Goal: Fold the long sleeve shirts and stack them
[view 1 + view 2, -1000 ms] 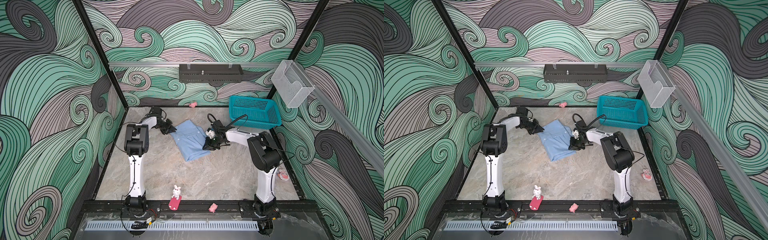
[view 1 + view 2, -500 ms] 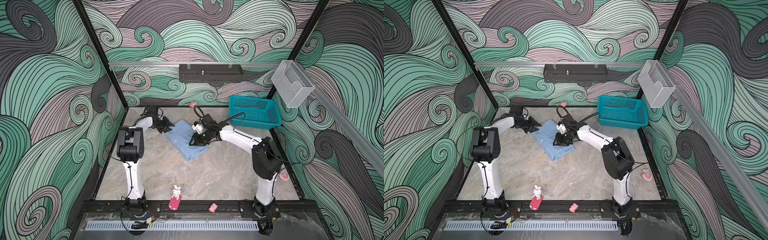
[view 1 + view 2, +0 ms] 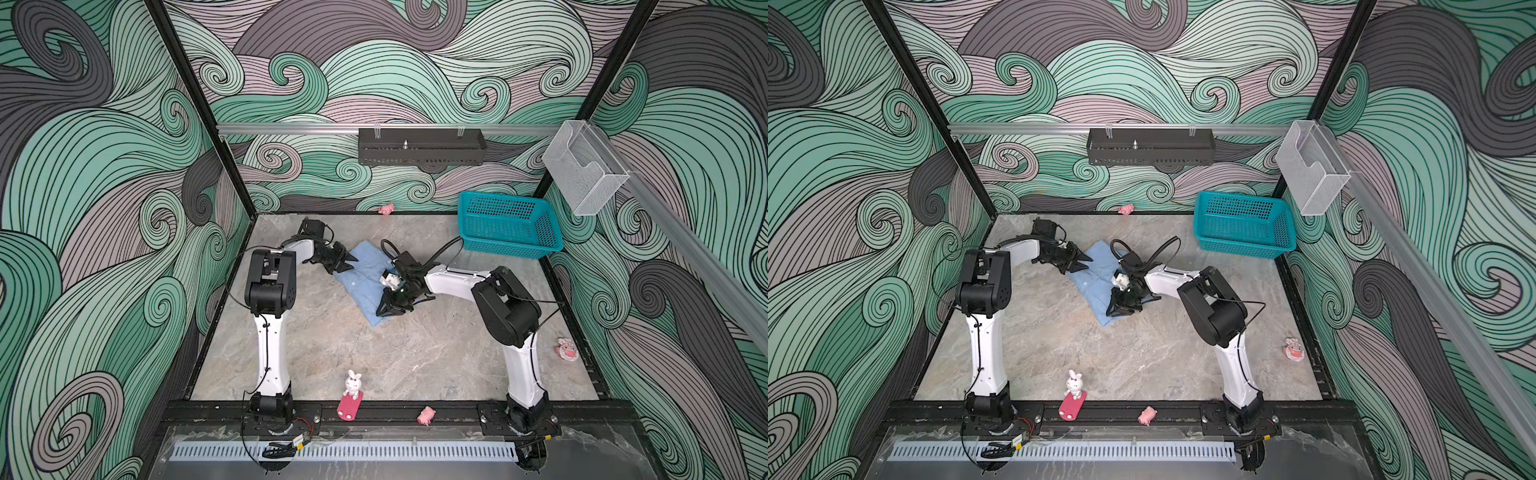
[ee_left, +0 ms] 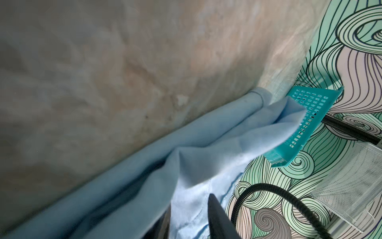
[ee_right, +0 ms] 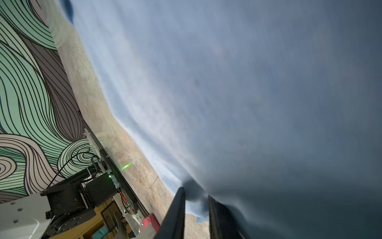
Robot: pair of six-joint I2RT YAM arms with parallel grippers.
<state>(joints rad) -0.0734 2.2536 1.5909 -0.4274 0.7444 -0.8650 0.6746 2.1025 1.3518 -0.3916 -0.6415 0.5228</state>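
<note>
One light blue long sleeve shirt [image 3: 365,274] [image 3: 1096,286] lies folded into a slanted rectangle at the middle back of the marble table, in both top views. My left gripper [image 3: 348,262] [image 3: 1082,264] sits at the shirt's far left edge. In the left wrist view its jaws stand apart with loose cloth [image 4: 144,165] between them. My right gripper [image 3: 384,311] [image 3: 1116,309] is at the shirt's near right corner. In the right wrist view its fingers [image 5: 175,215] are close together on the corner, and cloth [image 5: 248,103] drapes over one of them.
A teal basket [image 3: 509,224] stands at the back right, near the right arm's cable. A bunny figure on a red base [image 3: 352,390] and a pink pig [image 3: 427,414] sit at the front rail. Another pink toy [image 3: 386,209] lies by the back wall.
The right gripper swung left along the shirt, then came down to its near right corner and closed there. The left gripper went towards the back, returned to the far left edge, and opened wider.
</note>
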